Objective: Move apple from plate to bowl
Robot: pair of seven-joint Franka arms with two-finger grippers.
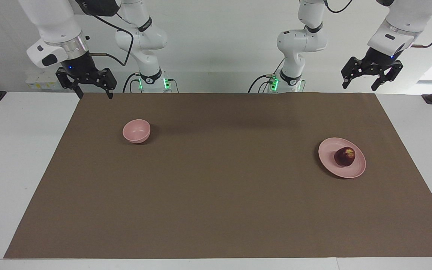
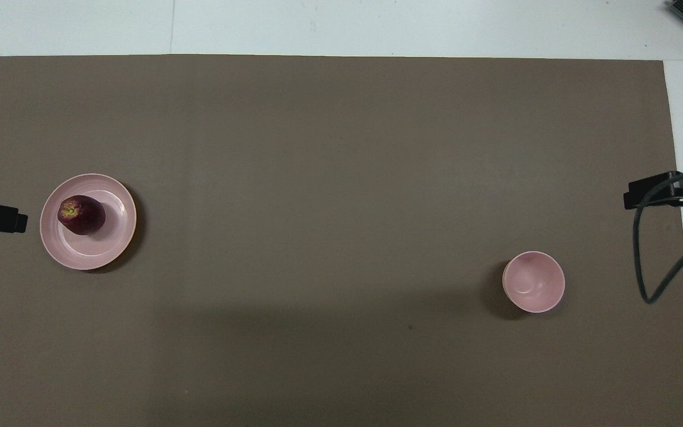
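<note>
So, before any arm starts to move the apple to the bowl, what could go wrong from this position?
1. The apple is round and lies off-centre on the shallow plate; a badly centred grasp by the left claw could roll it off.
2. The bowl is small and stands at the right arm's end, so the carry is long and a release slightly off target may miss it.
3. The right claw waits raised at that end; the arms might come close.

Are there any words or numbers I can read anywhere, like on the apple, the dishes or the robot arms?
None can be read.
Apple, plate, bowl: no writing on them.
Brown mat: no writing on it.
Right arm: a white mark on its dark upper part, cut off by the picture's edge, unreadable.
Left claw and right claw: no labels visible.
</note>
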